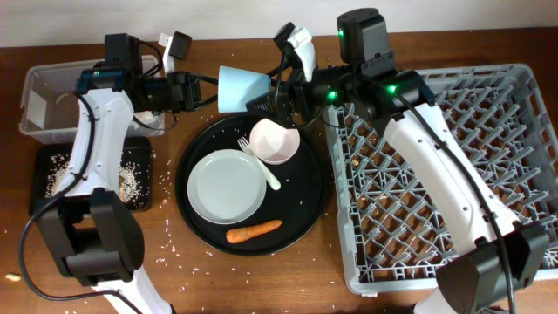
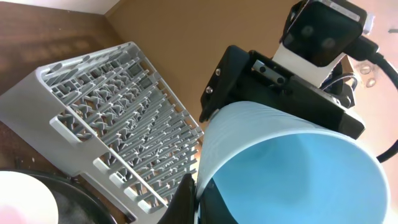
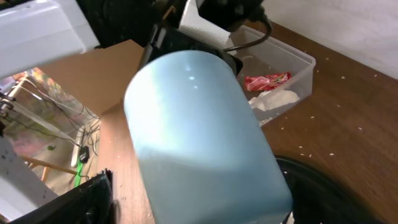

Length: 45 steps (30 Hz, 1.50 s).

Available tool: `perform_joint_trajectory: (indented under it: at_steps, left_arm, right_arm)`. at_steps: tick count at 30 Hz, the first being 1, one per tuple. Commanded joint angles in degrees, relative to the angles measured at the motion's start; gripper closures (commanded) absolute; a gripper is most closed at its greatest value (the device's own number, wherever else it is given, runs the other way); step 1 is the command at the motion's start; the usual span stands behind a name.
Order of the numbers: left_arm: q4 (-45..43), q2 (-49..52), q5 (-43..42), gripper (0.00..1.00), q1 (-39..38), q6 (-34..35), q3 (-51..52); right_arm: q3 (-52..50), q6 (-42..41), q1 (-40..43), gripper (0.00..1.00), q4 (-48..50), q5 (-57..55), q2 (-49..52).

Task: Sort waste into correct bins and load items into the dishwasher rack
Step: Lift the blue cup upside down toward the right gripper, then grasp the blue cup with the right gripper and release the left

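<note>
Light-blue cup, rim pinched, seen in all three views

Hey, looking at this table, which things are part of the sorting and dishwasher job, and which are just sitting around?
Part of the job: light-blue cup, plate, bowl, fork, carrot, rice crumbs, red wrapper, napkin, clear tub, shallow black tray, dishwasher rack.

Just lying about: large round black tray, wooden table.
</note>
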State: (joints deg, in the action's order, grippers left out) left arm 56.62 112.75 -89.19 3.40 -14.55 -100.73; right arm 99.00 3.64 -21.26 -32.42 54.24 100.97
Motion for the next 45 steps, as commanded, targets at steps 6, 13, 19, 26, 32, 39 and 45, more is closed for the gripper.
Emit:
perform_joint_trajectory:
  at_steps: [6, 13, 19, 26, 32, 39, 45]
  left_arm:
    - [-6.78, -0.26, -0.98, 1.00, 0.15, 4.87, -0.70]
    - [-8.31, -0.26, -0.98, 1.00, 0.15, 5.99, -0.70]
    - [-17.25, -0.24, -0.98, 1.00, 0.13, 18.08, -0.70]
    - [-17.20, -0.26, -1.01, 1.00, 0.15, 25.70, -0.70]
    - [-17.20, -0.26, -1.01, 1.00, 0.15, 29.75, -0.70]
    - [-17.20, -0.26, -1.01, 1.00, 0.04, 31.71, -0.70]
    - [-17.25, -0.26, -0.98, 1.00, 0.02, 31.65, -0.70]
  right_arm:
    - [0.52, 0.42, -0.55, 0.10, 4.42, 0.20, 3.02]
    - [0.52, 0.37, 1.07, 0.10, 6.16, 1.68, 3.02]
    - [0.52, 0.44, 1.53, 0.10, 7.80, 2.12, 3.02]
    - [0.52, 0.66, 2.89, 0.10, 9.40, 2.34, 3.02]
    - [0.52, 0.94, 3.80, 0.10, 13.90, 8.70, 3.04]
    - [0.52, 3.65, 2.47, 0.11, 14.73, 9.90, 5.27]
    - [0.52, 3.61, 1.70, 0.18, 17.90, 13.57, 7.43]
